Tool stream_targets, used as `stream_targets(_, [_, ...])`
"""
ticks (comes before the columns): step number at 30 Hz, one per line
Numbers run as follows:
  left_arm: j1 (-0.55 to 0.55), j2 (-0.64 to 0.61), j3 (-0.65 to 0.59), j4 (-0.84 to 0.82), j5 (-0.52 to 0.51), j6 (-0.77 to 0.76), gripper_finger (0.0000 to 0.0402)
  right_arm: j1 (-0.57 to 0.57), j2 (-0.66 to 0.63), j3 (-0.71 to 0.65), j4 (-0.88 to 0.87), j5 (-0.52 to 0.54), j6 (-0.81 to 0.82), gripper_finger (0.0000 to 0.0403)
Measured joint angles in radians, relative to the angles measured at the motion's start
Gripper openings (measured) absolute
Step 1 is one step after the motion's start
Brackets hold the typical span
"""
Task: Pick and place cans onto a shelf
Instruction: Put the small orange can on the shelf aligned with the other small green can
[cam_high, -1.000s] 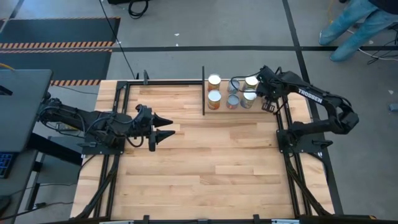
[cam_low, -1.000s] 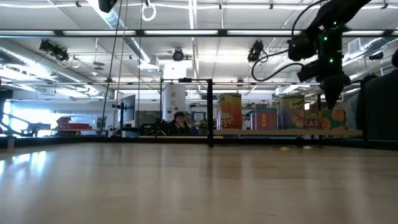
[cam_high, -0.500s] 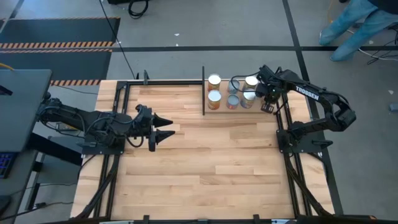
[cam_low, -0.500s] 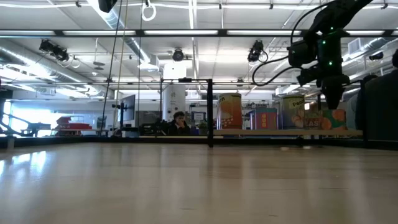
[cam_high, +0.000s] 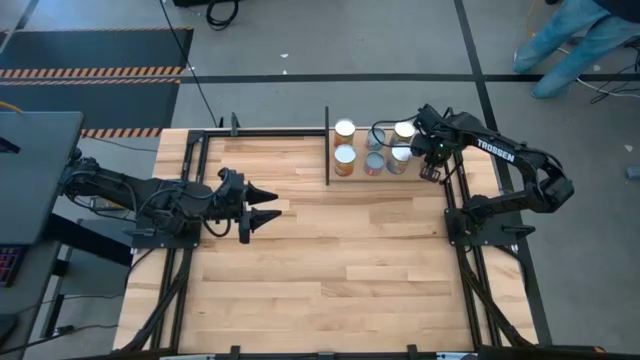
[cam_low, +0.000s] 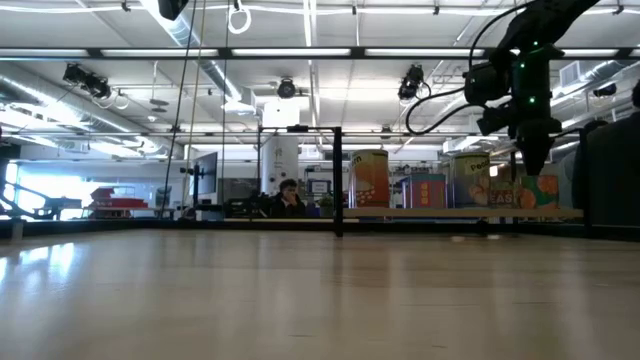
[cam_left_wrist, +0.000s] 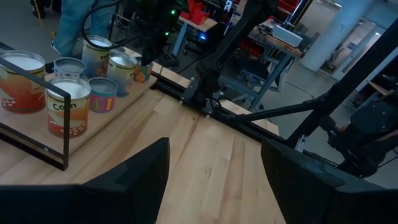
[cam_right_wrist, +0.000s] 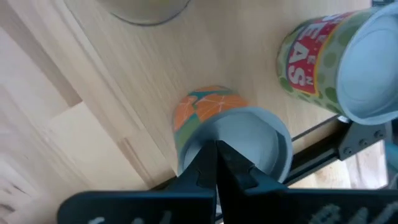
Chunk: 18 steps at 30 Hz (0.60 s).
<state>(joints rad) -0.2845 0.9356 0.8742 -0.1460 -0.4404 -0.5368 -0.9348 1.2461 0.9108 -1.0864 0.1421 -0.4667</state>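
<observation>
Several cans stand upright on the shelf (cam_high: 327, 150) at the table's far right: a tall orange one (cam_low: 369, 180), a "Corn" can (cam_left_wrist: 68, 106) and a green-and-red can (cam_right_wrist: 329, 59) among them. My right gripper (cam_right_wrist: 216, 163) is shut and points down over the blue-grey top of a small orange-labelled can (cam_right_wrist: 239, 140) at the shelf's right end. In the low view the gripper (cam_low: 535, 160) stands just above that can (cam_low: 537, 192). My left gripper (cam_high: 272, 205) is open and empty over the table's left middle. My right gripper's shut fingertips (cam_right_wrist: 211, 155) come from above, pointing down, over the top (cam_right_wrist: 249, 134) of the small orange-labelled can. The can stands upright on the shelf board. I cannot tell whether the fingertips touch the top.
The shelf's black post (cam_low: 338, 180) and rail (cam_left_wrist: 37, 68) frame the cans. Black frame rails (cam_high: 465, 215) run along the table's sides. Bare wooden tabletop (cam_high: 350, 260) lies between the arms. A person (cam_high: 570, 40) stands beyond the far right corner.
My right gripper has sunk a little toward the orange-labelled can, staying shut. The cans have kept their places.
</observation>
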Motion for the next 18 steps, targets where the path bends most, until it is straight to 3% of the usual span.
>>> stream_targets(18, [0.000,0.000,0.000,0.000,0.000,-0.010,0.0259,0.000,-0.004,0.000,0.058,-0.038,0.052,0.0003])
